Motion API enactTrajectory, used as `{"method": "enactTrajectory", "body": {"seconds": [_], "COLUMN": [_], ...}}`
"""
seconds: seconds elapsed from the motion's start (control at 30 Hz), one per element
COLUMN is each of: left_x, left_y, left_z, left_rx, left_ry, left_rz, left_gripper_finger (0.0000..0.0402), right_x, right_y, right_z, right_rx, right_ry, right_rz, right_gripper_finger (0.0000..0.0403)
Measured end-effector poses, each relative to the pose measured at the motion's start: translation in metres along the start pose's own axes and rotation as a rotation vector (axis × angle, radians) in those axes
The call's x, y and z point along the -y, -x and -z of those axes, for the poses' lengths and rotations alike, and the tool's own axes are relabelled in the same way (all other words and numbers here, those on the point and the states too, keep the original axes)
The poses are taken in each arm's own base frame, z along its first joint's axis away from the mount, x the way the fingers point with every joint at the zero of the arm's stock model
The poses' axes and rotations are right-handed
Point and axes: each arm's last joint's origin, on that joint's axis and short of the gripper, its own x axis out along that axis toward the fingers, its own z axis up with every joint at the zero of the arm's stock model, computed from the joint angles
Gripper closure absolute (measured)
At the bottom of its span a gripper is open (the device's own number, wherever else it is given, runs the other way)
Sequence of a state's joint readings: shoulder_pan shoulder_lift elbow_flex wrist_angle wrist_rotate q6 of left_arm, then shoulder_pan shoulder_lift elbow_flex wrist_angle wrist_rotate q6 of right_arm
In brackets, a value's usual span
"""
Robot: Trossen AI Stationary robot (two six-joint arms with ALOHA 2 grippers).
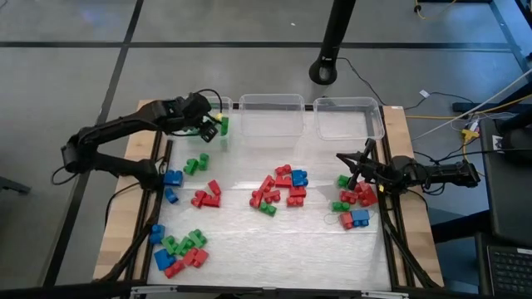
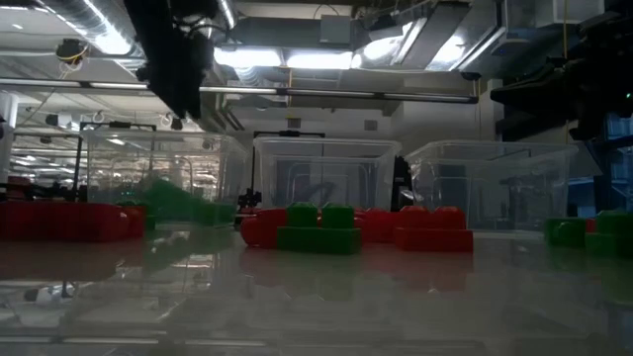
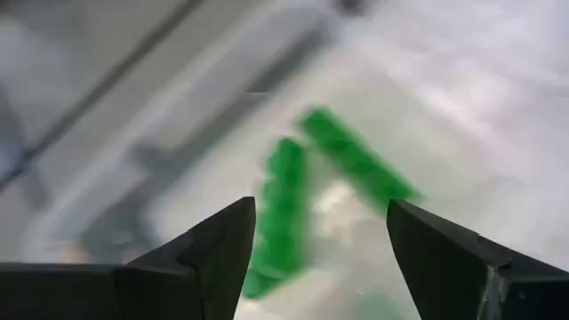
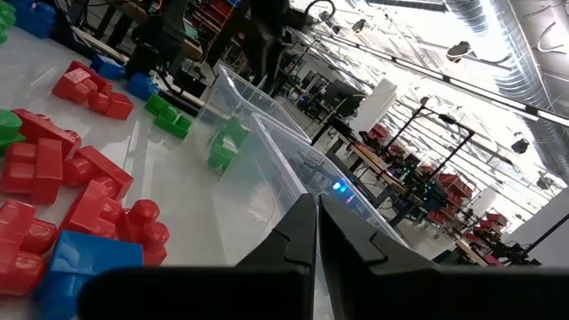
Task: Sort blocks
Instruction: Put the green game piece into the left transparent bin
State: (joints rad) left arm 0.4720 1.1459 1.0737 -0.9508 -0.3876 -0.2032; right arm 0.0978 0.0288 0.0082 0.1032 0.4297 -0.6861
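Your left hand (image 1: 212, 126), fingers apart, hid most of the clear plastic left bin (image 1: 225, 103) holding blurred green studded bricks (image 3: 286, 204); your right hand (image 1: 356, 169) rested closed.

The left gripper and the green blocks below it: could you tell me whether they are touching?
Apart. The left wrist view shows the left gripper open, with clear space between each finger and the green blocks lying beyond them.

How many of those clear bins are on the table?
3, in a row along the far edge: the left bin partly hidden under the left gripper, the middle bin, and the right bin.
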Motion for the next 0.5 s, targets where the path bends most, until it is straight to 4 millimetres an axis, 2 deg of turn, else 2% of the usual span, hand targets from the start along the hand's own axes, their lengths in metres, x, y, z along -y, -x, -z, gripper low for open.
{"method": "enactTrajectory", "body": {"seconds": [0.13, 0.27, 0.4, 0.5], "left_x": [0.02, 0.045, 0.064, 0.072], "left_y": [0.017, 0.029, 0.027, 0.019], "left_z": [0.008, 0.024, 0.046, 0.062], "left_rx": [0.008, -0.01, -0.07, -0.124], "left_ry": [-0.03, -0.073, -0.074, -0.017], "left_rz": [0.187, 0.274, 0.309, 0.298], "left_gripper_finger": [0.0156, 0.0155, 0.0155, 0.0155], "right_x": [0.0, 0.0, 0.0, 0.0], "right_y": [0.0, 0.0, 0.0, 0.0], "right_z": [0.0, 0.0, 0.0, 0.0], "right_rx": [0.0, 0.0, -0.001, -0.001], "right_ry": [0.0, 0.0, 0.0, 0.0], "right_rz": [0.0, 0.0, 0.0, 0.0], "right_gripper_finger": [0.0384, 0.0384, 0.0384, 0.0384]}}
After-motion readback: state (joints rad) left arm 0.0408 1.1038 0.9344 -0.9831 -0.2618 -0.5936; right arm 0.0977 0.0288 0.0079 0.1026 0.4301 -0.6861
